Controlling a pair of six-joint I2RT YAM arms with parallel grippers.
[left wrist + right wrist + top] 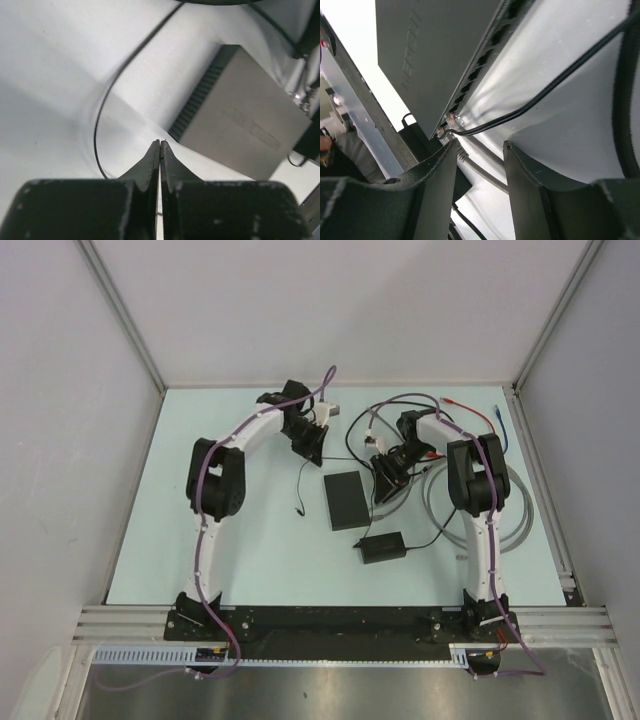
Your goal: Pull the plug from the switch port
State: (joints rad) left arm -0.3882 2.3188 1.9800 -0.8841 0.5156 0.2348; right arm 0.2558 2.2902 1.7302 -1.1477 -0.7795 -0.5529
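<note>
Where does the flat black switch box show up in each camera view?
Top external: switch box near the picture's middle.
Left wrist: box in right half, beyond the shut left pincer.
Right wrist: box upper left, above the right pincer.
Shared landmark: its faint lettering, in both wrist views.

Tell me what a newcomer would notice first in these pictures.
First, the flat black switch at the middle of the table. The right gripper is open just off its port edge, fingers straddling a grey cable that runs to the ports. Next, the left gripper, shut on nothing near the switch's far left corner, and a smaller black brick lying nearer the arms.
</note>
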